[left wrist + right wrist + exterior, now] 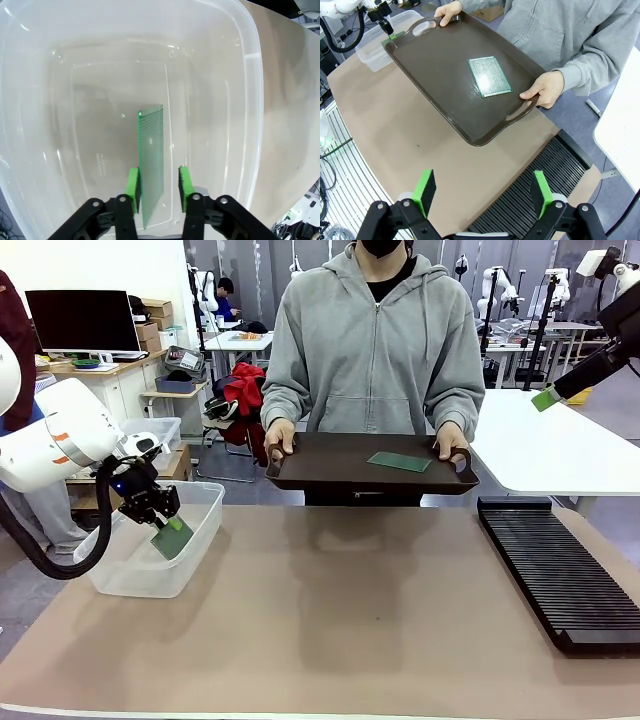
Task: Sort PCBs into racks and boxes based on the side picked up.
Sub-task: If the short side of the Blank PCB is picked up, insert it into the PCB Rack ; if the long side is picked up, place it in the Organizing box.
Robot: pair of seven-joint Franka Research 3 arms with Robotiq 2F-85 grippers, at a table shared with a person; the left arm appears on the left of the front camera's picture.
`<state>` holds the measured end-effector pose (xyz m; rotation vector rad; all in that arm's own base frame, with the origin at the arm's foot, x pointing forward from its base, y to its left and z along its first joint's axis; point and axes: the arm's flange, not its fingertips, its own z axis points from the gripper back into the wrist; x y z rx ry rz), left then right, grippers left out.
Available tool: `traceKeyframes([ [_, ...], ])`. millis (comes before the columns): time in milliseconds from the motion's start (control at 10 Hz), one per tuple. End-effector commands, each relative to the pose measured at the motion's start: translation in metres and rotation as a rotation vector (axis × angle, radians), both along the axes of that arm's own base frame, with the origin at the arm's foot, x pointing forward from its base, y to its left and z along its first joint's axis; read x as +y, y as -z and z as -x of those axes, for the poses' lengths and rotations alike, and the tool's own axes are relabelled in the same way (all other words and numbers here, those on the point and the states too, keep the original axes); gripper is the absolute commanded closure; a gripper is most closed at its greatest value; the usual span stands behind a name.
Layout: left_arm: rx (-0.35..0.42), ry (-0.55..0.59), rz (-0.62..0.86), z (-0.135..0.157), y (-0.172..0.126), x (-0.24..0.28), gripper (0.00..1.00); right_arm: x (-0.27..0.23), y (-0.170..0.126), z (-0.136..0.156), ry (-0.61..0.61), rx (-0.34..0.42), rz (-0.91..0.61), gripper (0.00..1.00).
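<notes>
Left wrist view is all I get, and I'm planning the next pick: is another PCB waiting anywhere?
Observer: Yes, one PCB lies flat on the brown tray that the person holds.
Operator: Where's the rack?
Observer: The black rack lies on the table at the robot's right side.
Operator: And the right claw?
Observer: The right claw is open, raised high, facing down at tray and rack.

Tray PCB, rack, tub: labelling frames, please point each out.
PCB on tray [490,76], right wrist view, board centre.
black rack [560,575], front view, slotted top.
clear tub [140,577], front view, near wall.
</notes>
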<state>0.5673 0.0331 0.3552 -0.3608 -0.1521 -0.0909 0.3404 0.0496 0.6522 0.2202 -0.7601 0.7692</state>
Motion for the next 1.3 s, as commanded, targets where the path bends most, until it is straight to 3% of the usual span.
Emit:
traceKeyframes([
  [0, 0.020, 0.007, -0.034, 0.003, -0.010, 0.003, 0.17, 0.000, 0.001, 0.000, 0.001, 0.002, -0.001, 0.00],
  [100, 0.015, 0.009, -0.033, 0.003, -0.013, 0.003, 0.33, 0.000, 0.001, 0.000, 0.001, 0.002, -0.001, 0.00],
  [200, 0.014, 0.013, -0.037, 0.004, -0.014, 0.002, 0.00, 0.000, 0.001, 0.000, 0.001, 0.002, -0.001, 0.00],
  [300, 0.010, 0.019, -0.046, 0.005, -0.017, 0.002, 0.13, 0.000, 0.001, 0.000, 0.001, 0.002, -0.001, 0.00],
  [400, 0.002, 0.021, -0.051, 0.005, -0.019, 0.002, 0.00, 0.000, 0.001, 0.000, 0.001, 0.002, -0.001, 0.00],
  [900, -0.015, 0.024, -0.055, 0.006, -0.022, 0.000, 0.00, 0.000, 0.001, 0.000, 0.001, 0.002, -0.001, 0.00],
  [1100, -0.064, -0.037, 0.029, 0.004, -0.029, -0.004, 0.00, 0.000, 0.001, 0.000, 0.001, 0.002, -0.001, 0.00],
  [1200, -0.029, 0.027, -0.034, 0.002, -0.021, 0.001, 0.00, 0.000, 0.001, 0.000, 0.001, 0.002, -0.001, 0.00],
])
